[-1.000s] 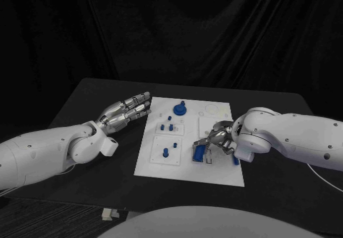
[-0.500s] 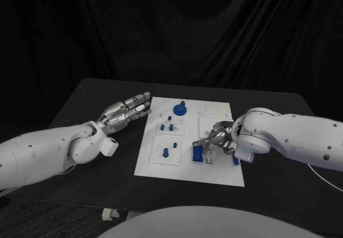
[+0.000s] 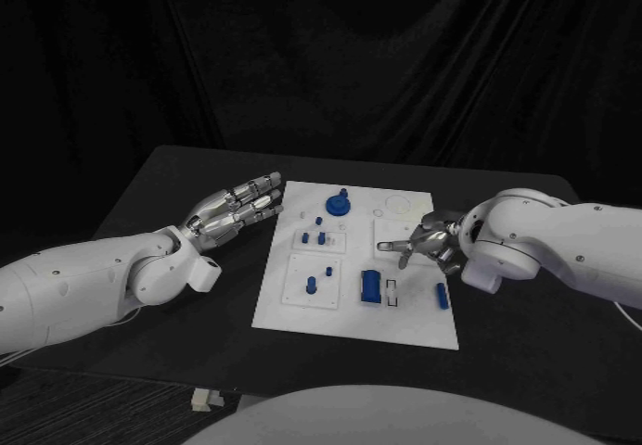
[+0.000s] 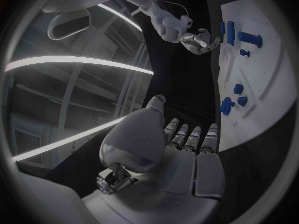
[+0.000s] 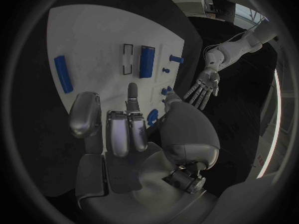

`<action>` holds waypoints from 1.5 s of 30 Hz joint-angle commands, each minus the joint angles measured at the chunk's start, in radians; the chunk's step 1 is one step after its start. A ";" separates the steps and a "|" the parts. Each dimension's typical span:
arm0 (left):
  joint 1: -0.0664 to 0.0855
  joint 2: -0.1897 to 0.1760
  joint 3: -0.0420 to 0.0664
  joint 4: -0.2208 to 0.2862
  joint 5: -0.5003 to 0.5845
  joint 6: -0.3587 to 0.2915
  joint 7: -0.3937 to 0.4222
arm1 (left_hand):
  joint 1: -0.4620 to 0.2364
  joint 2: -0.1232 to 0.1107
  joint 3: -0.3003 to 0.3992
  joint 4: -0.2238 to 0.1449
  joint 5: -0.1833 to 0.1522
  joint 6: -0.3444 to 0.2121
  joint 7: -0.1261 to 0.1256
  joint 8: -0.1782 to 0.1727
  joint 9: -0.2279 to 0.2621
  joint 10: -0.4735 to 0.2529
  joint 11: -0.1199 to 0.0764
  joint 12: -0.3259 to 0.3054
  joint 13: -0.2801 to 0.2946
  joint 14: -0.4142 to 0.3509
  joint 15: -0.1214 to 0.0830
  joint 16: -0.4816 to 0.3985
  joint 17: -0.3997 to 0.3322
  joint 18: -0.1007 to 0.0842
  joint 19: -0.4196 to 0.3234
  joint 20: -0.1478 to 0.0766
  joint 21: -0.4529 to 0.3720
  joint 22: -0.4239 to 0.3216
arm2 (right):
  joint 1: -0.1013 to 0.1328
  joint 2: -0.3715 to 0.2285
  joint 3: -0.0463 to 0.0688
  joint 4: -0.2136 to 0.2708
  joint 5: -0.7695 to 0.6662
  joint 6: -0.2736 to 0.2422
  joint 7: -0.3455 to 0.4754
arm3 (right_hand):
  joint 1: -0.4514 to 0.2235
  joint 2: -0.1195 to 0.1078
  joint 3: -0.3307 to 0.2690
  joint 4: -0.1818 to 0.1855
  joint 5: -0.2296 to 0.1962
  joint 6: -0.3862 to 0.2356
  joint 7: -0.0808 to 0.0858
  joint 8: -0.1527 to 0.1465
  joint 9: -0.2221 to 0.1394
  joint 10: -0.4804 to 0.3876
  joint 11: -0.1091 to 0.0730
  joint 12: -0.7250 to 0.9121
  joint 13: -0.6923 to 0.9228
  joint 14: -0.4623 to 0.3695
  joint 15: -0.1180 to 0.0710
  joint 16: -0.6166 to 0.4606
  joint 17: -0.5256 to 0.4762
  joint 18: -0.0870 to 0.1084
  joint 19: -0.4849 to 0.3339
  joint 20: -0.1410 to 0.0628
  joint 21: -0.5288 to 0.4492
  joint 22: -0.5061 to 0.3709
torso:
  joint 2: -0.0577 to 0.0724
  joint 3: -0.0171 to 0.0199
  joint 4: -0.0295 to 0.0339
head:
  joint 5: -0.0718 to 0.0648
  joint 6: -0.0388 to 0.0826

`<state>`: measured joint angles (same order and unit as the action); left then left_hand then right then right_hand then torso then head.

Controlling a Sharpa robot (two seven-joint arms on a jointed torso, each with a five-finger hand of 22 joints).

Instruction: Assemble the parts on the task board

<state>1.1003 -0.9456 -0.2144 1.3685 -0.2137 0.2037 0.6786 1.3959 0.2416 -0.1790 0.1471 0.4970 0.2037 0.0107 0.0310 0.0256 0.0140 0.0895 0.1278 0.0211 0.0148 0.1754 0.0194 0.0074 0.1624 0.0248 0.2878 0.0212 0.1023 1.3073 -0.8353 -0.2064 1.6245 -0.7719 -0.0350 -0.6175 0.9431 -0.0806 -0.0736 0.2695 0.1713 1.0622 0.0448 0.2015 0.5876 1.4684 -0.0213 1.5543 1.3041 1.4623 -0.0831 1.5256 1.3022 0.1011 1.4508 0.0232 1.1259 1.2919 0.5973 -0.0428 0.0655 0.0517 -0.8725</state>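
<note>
The black table (image 3: 174,185) carries the white task board (image 3: 359,320) at its middle, with no readable writing. The left hand (image 3: 236,209) is held up, fingers straight and apart, empty, beside the board's left edge. The right hand (image 3: 420,243) hovers over the board, fingers loosely curled, holding nothing. Blue parts (image 3: 368,289) lie on the board below it.

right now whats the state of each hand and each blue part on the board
left hand: open, fingers straight, beside the task board
right hand: open, above the board, holding nothing
blue block: lying beside an empty slot
blue bar: lying loose near the board's right edge
blue knob: standing upright
</note>
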 commanded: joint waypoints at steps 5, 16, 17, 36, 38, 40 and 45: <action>-0.001 0.003 0.001 0.000 0.006 0.008 0.098 | -0.003 0.014 0.001 -0.021 0.016 -0.003 -0.005 0.002 0.004 -0.003 0.001 0.012 0.002 0.004 0.006 0.017 0.004 0.008 0.015 0.005 0.003 0.009 | 0.062 -0.054 0.001 0.029 -0.046 0.091 -0.010 | 0.152 0.037 0.039 -0.083 0.363 -0.015 0.000 0.039 0.028 0.102 -0.006 0.016 0.267 0.097 -0.005 0.004 0.223 -0.018 0.005 -0.002 0.017 0.169 | -0.001 0.0001 -0.0005 | -0.003 0.000; -0.002 0.005 0.001 -0.002 0.006 0.011 0.094 | -0.003 0.014 0.001 -0.022 0.017 -0.001 -0.005 0.003 0.004 -0.002 0.001 0.013 0.002 0.005 0.006 0.017 0.004 0.008 0.015 0.005 0.004 0.009 | 0.072 -0.073 0.000 0.011 -0.421 0.237 -0.024 | 0.149 0.063 0.049 -0.079 0.237 0.111 -0.051 0.105 0.063 0.102 -0.052 0.016 0.267 0.093 -0.043 -0.022 0.189 -0.042 0.046 -0.035 0.155 0.203 | -0.002 -0.0012 -0.0007 | -0.006 0.000; -0.002 0.005 0.001 -0.002 0.006 0.012 0.094 | -0.003 0.014 0.001 -0.022 0.017 0.000 -0.004 0.003 0.004 -0.002 0.002 0.014 0.002 0.005 0.006 0.018 0.005 0.008 0.016 0.005 0.004 0.009 | 0.071 -0.073 0.000 0.009 -0.431 0.242 -0.025 | 0.149 0.063 0.049 -0.079 0.236 0.113 -0.051 0.105 0.063 0.102 -0.053 0.016 0.267 0.094 -0.044 -0.022 0.189 -0.042 0.047 -0.035 0.157 0.203 | -0.002 -0.0014 -0.0009 | -0.006 0.000; -0.002 0.007 0.001 -0.003 0.005 0.019 0.094 | 0.000 0.015 0.005 -0.028 0.023 0.003 0.000 0.004 0.005 -0.001 0.011 0.020 0.003 0.006 0.008 0.019 0.005 0.008 0.017 0.005 0.004 0.010 | 0.002 -0.083 0.000 -0.011 -0.518 0.321 -0.029 | 0.130 0.065 0.071 -0.065 0.191 0.186 -0.057 0.035 -0.016 0.102 -0.057 0.016 0.267 0.100 -0.049 0.008 0.221 -0.051 0.053 -0.043 0.208 0.213 | 0.000 -0.0002 0.0010 | -0.011 0.000; -0.002 0.007 0.001 -0.004 0.005 0.020 0.094 | 0.000 0.015 0.005 -0.028 0.023 0.003 0.000 0.004 0.005 -0.001 0.011 0.020 0.003 0.006 0.008 0.019 0.005 0.008 0.017 0.005 0.004 0.010 | -0.005 -0.083 0.000 -0.013 -0.513 0.318 -0.029 | 0.130 0.065 0.071 -0.066 0.191 0.186 -0.057 0.032 -0.018 0.102 -0.057 0.016 0.267 0.099 -0.049 0.007 0.220 -0.050 0.052 -0.043 0.205 0.212 | 0.000 -0.0001 0.0004 | -0.010 0.000; -0.002 0.007 0.001 -0.004 0.005 0.020 0.095 | 0.000 0.015 0.005 -0.028 0.023 0.003 0.000 0.004 0.005 -0.001 0.011 0.020 0.003 0.006 0.008 0.019 0.005 0.008 0.017 0.005 0.004 0.010 | -0.011 -0.083 0.000 -0.014 -0.509 0.315 -0.029 | 0.129 0.064 0.073 -0.066 0.192 0.186 -0.055 0.025 -0.025 0.102 -0.055 0.016 0.267 0.098 -0.048 0.001 0.212 -0.048 0.049 -0.042 0.195 0.209 | 0.000 -0.0001 0.0002 | -0.011 0.000; -0.002 0.006 0.001 -0.004 0.005 0.020 0.094 | 0.000 0.015 0.005 -0.029 0.024 0.003 0.000 0.004 0.005 -0.001 0.012 0.020 0.003 0.006 0.009 0.020 0.005 0.008 0.017 0.005 0.004 0.009 | -0.021 -0.080 0.000 -0.016 -0.493 0.304 -0.029 | 0.111 0.064 0.072 -0.055 0.167 0.180 -0.046 -0.006 -0.056 0.102 -0.049 0.016 0.267 0.095 -0.042 -0.008 0.200 -0.044 0.040 -0.038 0.177 0.203 | 0.001 -0.0002 0.0001 | -0.012 0.000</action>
<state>1.0995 -0.9401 -0.2142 1.3633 -0.2137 0.2105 0.6786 1.3985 0.2442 -0.1856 0.1403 0.4978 0.2037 0.0108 0.0310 0.0256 0.0167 0.0924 0.1281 0.0212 0.0149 0.1755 0.0195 0.0089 0.1624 0.0317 0.2946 0.0212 0.1023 1.2895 -0.9157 -0.2069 1.6096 -1.2671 0.2669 -0.6276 1.0810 -0.0183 -0.0164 0.2097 0.3509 1.2375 -0.0112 0.2060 0.5407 1.4599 -0.0764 1.5543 1.3041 1.4625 -0.1295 1.5188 1.3022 0.1006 1.4666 -0.0110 1.3125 1.2919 0.5978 -0.0429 0.0661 0.0404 -0.8725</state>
